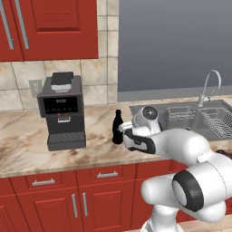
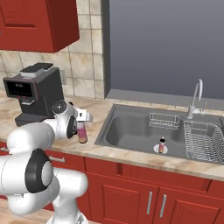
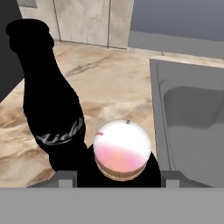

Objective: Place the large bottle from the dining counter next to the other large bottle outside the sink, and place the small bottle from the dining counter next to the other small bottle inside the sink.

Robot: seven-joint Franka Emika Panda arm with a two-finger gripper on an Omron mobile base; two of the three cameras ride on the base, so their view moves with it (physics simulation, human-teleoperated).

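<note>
Pink bottle (image 3: 122, 155) clamped in gripper (image 2: 83, 127), touching black bottle (image 3: 50, 100) left of sink (image 2: 131, 127); a careless release likely topples both.

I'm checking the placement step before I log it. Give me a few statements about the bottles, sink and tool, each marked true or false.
1. A dark bottle stands upright on the counter, left of the sink. True.
2. The tool holds a pink bottle beside the dark bottle. True.
3. The small bottle in the sink lies on its side. False: it stands upright on the basin floor.
4. The coffee machine sits inside the sink. False: it stands on the counter against the wall.
5. The faucet rises at the back of the sink. True.
</note>
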